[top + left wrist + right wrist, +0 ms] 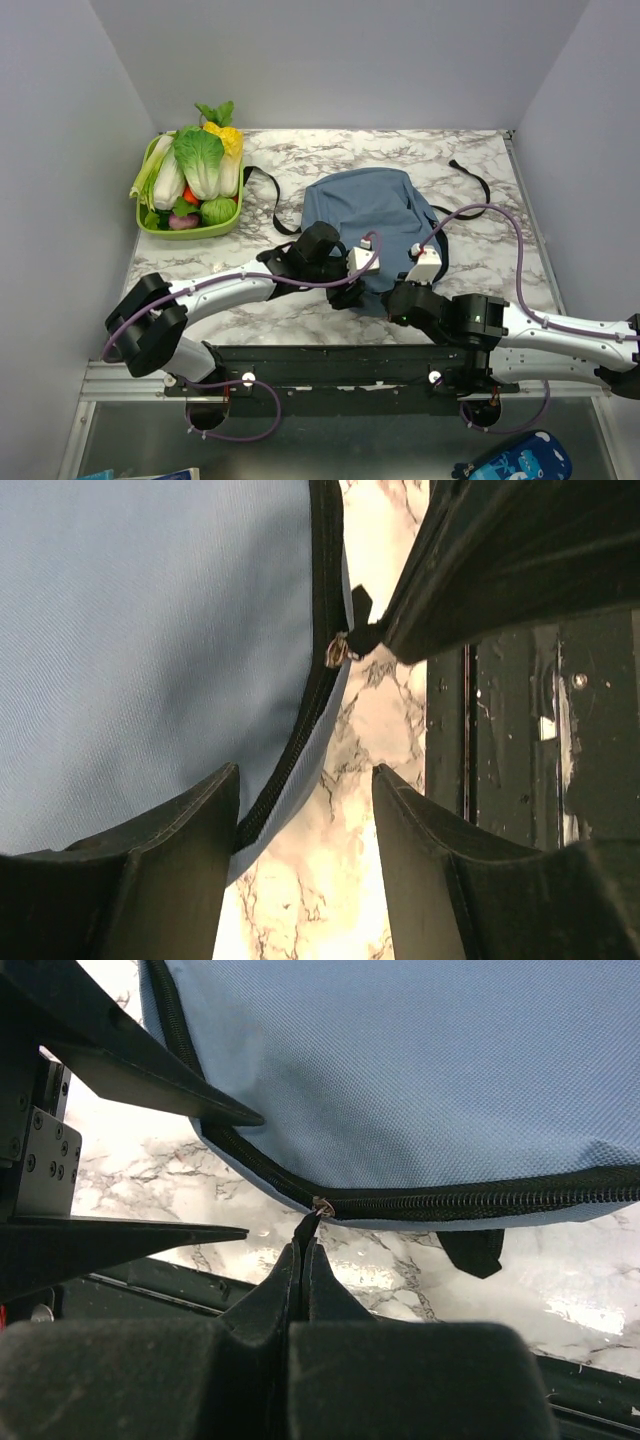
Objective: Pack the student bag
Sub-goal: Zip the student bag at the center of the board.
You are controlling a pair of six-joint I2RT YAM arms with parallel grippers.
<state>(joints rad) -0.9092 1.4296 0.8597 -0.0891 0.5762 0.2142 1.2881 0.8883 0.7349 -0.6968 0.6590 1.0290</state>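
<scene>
Pinched shut with right gripper (302,1260) on zipper pull (312,1222), at near rim of student bag (420,1070). Likely gripped this way to drag the slider along zipper (480,1200) and open the bag for packing. Just beside that spot, jaws apart on left gripper (306,780), straddling the bag's zipper edge, nothing held, probably to brace fabric. Under bag: marble table (350,150). Left of bag: vegetable basket (190,230).

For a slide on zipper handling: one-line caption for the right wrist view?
The right gripper pinches the zipper pull of the student bag, the left gripper open beside it.
</scene>
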